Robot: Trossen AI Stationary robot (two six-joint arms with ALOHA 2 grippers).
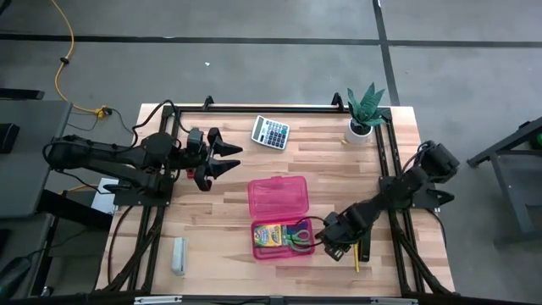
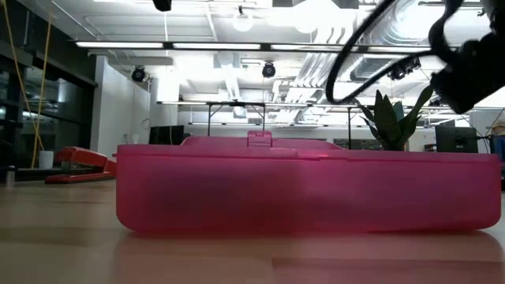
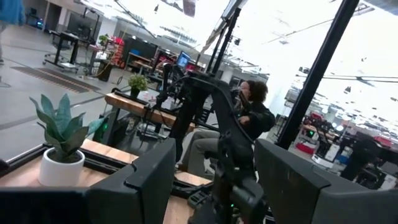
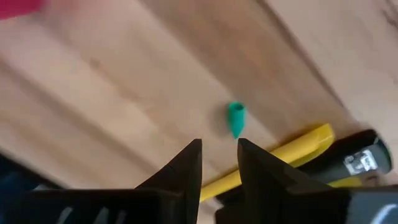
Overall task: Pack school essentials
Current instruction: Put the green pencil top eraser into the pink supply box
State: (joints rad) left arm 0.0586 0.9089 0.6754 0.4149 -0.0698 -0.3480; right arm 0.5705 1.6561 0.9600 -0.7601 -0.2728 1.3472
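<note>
The pink hinged case (image 1: 275, 196) lies open mid-table. Its near half holds the yellow-green crayon box (image 1: 268, 235) and the green-handled scissors (image 1: 298, 236). My right gripper (image 1: 335, 243) hovers low just right of the case, fingers narrowly open and empty (image 4: 219, 151). A tiny green eraser (image 4: 236, 118) lies on the wood just ahead of its fingertips, apart from them. A yellow pencil (image 4: 297, 148) (image 1: 356, 259) and a black marker (image 4: 362, 159) lie beside it. My left gripper (image 1: 225, 158) waits raised near the far left, fingers half open (image 3: 211, 171).
A calculator (image 1: 270, 131) and the potted plant (image 1: 364, 114) stand near the far edge, and a pale block (image 1: 179, 256) lies near the near-left edge. A red stapler (image 2: 79, 166) shows left of the case (image 2: 308, 189). A person sits beyond the table (image 3: 252, 115).
</note>
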